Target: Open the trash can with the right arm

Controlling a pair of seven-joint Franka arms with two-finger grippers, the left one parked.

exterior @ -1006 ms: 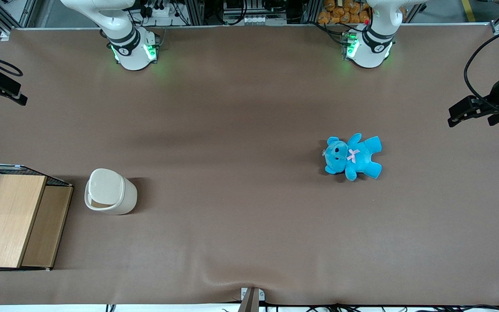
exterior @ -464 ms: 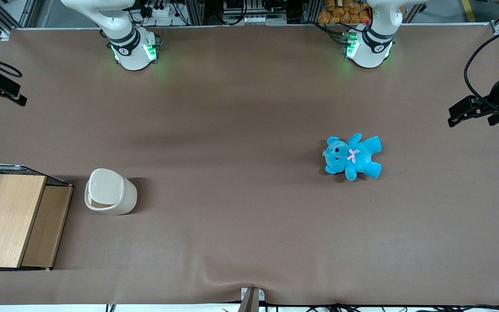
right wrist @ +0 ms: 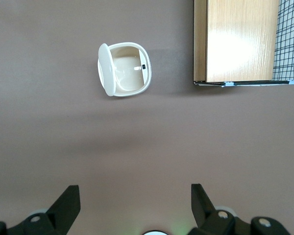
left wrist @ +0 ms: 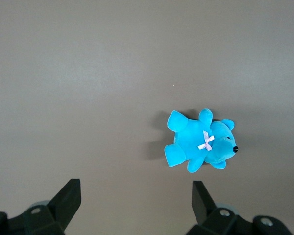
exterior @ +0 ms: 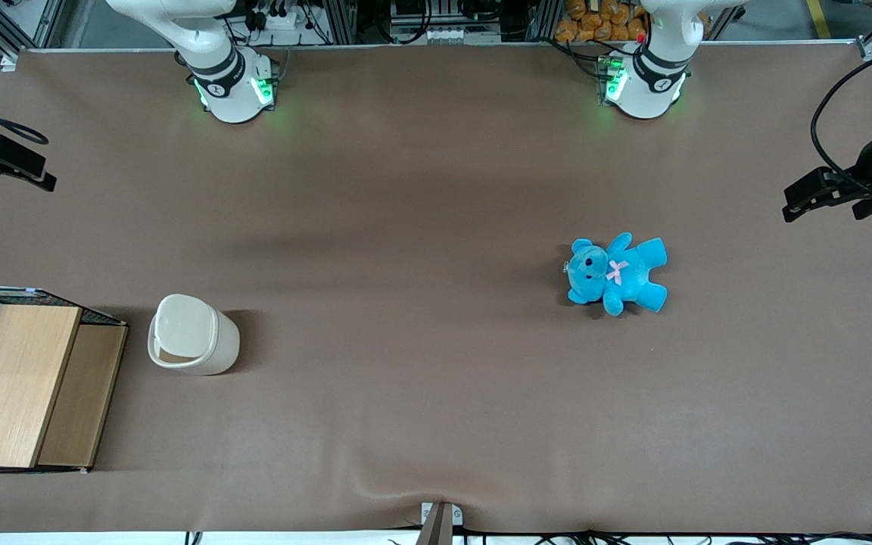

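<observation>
Trash can (exterior: 192, 334): one, cream-white, standing on the bench toward the working arm's end, nearer the front-camera edge than the arm bases; lid (right wrist: 104, 70) tilted up on its hinge in the right wrist view, baring the hollow inside.

Wire-mesh box (exterior: 23, 378): one, wood-topped, sitting just beside the trash can, hard against the working arm's end edge.

Gripper (exterior: 3, 161): black, hanging above the working arm's end edge, well apart from the trash can, farther from the front camera than it; fingers (right wrist: 68, 201) standing wide apart, gripping nothing, touching nothing.

Right arm (exterior: 209, 53): white base with green lights glowing, sitting at the bench edge farthest from the front camera.

Teddy bear (exterior: 615, 273): one, blue with a pink bow, lying flat toward the parked arm's end, well apart from the trash can.

Surface (exterior: 406, 227): brown mat covering the whole bench, puckering slightly at the middle of the front-camera edge.

Room: aluminium frame posts showing at the corners farthest from the front camera, cables and equipment crowding along that edge.
</observation>
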